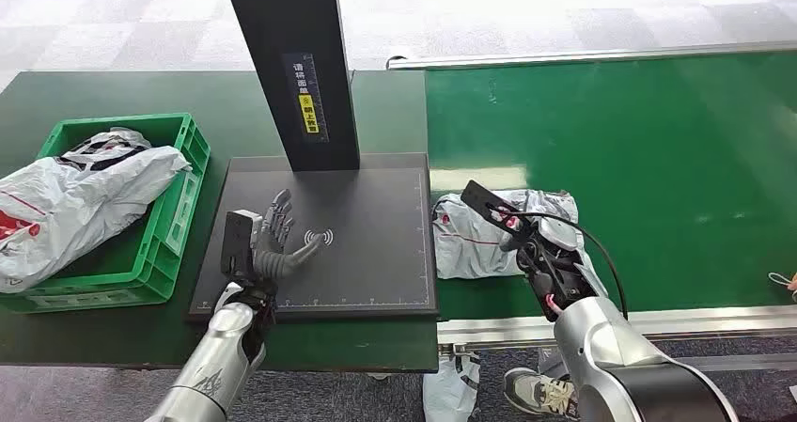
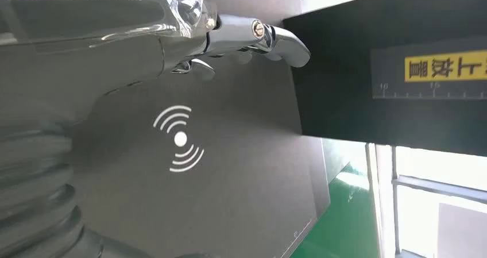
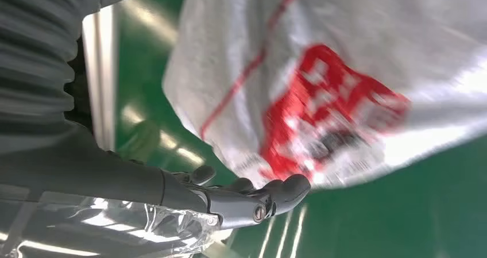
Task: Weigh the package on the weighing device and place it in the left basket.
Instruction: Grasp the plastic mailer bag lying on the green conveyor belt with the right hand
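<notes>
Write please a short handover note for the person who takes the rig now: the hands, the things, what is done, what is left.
Left hand: open, fingers spread above the black flat scale platform, holding nothing.
Right hand: over the white plastic package with red print on the green conveyor belt; grasp unclear.
Green plastic basket, left of the scale, already holds another white bag.
Done: nothing with this package.
Left: lift it, weigh it, put it in the basket.

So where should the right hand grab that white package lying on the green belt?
The white package lies flat and crumpled on the green belt. Probably best: the right hand comes from above and bunches the loose raised folds near its middle, since the flat edges offer little purchase.
</notes>
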{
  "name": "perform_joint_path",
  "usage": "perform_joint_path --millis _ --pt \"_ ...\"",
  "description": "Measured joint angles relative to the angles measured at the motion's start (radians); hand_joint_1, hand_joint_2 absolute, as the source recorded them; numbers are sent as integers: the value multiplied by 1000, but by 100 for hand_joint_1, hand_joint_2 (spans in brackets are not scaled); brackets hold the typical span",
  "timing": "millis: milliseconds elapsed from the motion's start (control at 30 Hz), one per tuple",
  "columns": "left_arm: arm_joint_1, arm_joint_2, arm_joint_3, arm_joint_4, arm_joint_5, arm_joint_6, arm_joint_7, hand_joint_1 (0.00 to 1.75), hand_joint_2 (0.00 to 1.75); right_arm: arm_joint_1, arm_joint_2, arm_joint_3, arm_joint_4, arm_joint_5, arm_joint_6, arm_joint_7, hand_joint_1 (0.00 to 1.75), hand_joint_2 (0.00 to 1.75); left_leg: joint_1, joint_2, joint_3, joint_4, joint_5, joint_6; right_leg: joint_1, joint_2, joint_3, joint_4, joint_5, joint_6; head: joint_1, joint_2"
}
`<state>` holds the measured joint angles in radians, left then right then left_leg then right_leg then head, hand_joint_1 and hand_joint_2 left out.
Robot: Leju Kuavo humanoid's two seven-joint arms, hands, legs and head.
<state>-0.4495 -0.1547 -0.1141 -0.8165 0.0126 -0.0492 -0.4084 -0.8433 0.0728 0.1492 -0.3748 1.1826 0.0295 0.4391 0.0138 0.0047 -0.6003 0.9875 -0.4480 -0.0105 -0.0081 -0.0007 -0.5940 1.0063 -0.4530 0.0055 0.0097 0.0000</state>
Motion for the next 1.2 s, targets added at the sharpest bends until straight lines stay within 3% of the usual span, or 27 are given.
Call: perform_joint_path --millis 300,433,1200 --pt "-24 -26 -1 49 -9 4 -1 0 175 7 -13 0 44 -5 253 -64 0 175 0 0 0 0 0 0 0 0 0 0 0 0 0 0" --pt "-45 -34 -2 73 -11 4 -1 0 175 0 -19 0 52 -15 313 -100 175 175 0 1 1 0 0 0 0 0 1 0 0 0 0 0" --pt "-66 -49 -7 113 -20 3 1 0 175 -18 -25 -5 56 -54 408 -233 175 175 0 1 3 0 0 0 0 1 2 0 0 0 0 0"
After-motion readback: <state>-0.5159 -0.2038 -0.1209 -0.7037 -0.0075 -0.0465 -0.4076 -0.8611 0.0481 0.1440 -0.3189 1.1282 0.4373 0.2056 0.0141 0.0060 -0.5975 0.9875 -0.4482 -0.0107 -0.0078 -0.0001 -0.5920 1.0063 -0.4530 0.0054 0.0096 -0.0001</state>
